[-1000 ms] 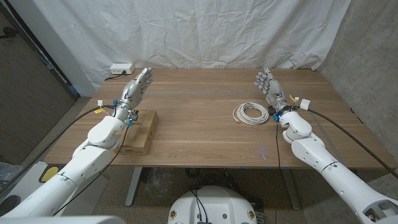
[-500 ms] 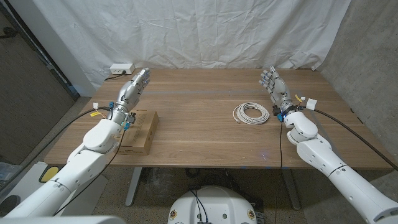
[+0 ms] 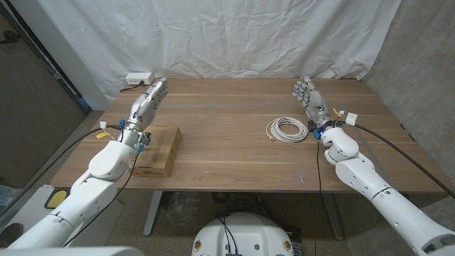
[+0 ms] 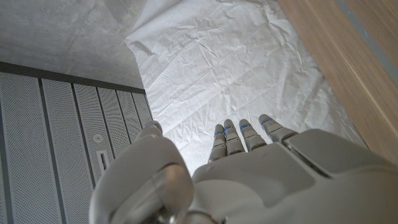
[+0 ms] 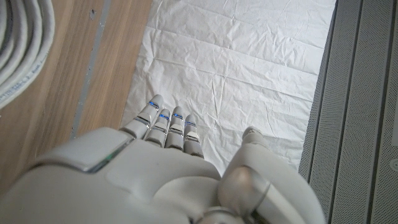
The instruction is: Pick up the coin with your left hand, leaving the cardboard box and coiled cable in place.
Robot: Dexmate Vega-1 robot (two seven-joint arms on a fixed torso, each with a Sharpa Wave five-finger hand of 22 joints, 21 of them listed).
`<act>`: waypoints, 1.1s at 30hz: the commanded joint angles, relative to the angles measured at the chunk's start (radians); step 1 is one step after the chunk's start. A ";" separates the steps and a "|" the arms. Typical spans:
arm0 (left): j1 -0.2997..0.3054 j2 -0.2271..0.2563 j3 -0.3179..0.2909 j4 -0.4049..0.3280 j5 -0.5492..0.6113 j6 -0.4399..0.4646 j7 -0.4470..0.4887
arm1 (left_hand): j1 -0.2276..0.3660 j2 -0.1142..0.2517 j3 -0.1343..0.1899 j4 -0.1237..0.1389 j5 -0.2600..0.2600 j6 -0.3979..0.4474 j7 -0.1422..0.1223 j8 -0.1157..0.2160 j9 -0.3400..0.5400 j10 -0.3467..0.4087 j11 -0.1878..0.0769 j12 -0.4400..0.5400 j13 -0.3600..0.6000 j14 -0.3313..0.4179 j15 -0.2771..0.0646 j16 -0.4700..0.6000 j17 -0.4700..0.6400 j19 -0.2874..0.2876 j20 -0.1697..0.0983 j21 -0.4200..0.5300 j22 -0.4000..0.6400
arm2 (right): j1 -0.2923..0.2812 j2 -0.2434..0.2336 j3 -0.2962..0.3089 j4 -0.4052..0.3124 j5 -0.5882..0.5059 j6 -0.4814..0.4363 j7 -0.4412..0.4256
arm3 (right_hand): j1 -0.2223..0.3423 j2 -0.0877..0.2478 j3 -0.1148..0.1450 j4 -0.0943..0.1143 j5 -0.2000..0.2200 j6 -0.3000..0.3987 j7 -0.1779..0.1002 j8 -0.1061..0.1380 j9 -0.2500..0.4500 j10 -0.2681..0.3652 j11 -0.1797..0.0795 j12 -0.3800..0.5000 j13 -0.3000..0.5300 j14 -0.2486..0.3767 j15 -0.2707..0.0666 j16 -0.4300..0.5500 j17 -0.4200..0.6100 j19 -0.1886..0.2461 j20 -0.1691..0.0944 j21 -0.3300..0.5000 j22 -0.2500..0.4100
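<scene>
- Wooden table (image 3: 234, 153) spread wide under both arms, white cloth backdrop (image 3: 227, 35) hung behind its far edge.
- Left arm (image 3: 99, 178) reaching in from the near left corner, forearm passing over the near part of the cardboard box (image 3: 160, 151).
- Right arm (image 3: 377, 188) reaching in from the near right corner, wrist just right of the coiled cable (image 3: 287, 129).
- Cardboard box lying flat on the left side of the table, close to the near edge, long side running away from the robot.
- Left hand (image 3: 149, 102) raised beyond the box's far end, fingers (image 4: 239, 137) straight and close together, pointing toward the far edge; nothing held and nothing touched. In the left wrist view, same stretched fingers against the white cloth, thumb off to one side.
- Right hand (image 3: 311, 102) raised just beyond and to the right of the cable, fingers (image 5: 168, 127) extended and slightly apart, palm standing on edge; empty. In the right wrist view, fingers straight against the cloth, thumb set apart, a few cable loops at the picture's corner.
- Coiled cable, white, lying flat in a neat ring right of the table's middle, untouched.
- White power strip (image 3: 138, 78) sitting at the far left corner of the table.
- Coin: too small to make out anywhere on the wood, so place cannot be told.
</scene>
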 commanded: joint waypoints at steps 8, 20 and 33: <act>0.071 -0.062 -0.067 -0.001 0.243 -0.048 0.184 | 0.026 0.006 0.004 -0.018 -0.006 0.025 -0.014 0.003 0.005 0.035 -0.008 0.006 0.003 0.029 -0.011 0.004 0.003 0.032 -0.081 0.002 0.002 | -0.003 -0.019 -0.012 -0.075 -0.014 -0.080 -0.049 | 0.005 0.004 -0.001 -0.005 -0.002 0.017 -0.003 -0.002 0.006 0.014 -0.005 -0.003 0.005 0.013 0.004 -0.004 0.003 0.014 -0.034 -0.006 0.005; 0.149 -0.046 -0.111 -0.051 0.212 -0.024 0.156 | 0.052 0.007 0.005 -0.032 -0.002 0.069 -0.024 0.012 0.005 0.072 -0.028 0.010 0.004 0.068 -0.026 0.009 0.003 0.064 -0.087 0.007 0.003 | 0.002 -0.035 -0.004 -0.104 -0.021 -0.120 -0.074 | 0.000 0.004 -0.003 -0.003 -0.002 0.024 -0.005 -0.002 0.006 0.020 -0.003 -0.003 0.005 0.013 0.001 -0.005 0.004 0.018 -0.035 -0.011 0.005; 0.189 -0.103 -0.155 -0.057 0.273 -0.083 0.188 | 0.073 0.012 0.007 -0.042 0.004 0.094 -0.033 0.013 0.006 0.101 -0.042 0.012 0.004 0.104 -0.039 0.013 0.004 0.099 -0.077 0.014 0.004 | 0.016 -0.035 -0.008 -0.101 -0.024 -0.130 -0.073 | 0.000 0.008 -0.002 -0.003 -0.002 0.025 -0.007 -0.002 0.006 0.022 -0.004 -0.004 0.005 0.014 0.001 -0.006 0.004 0.020 -0.036 -0.014 0.005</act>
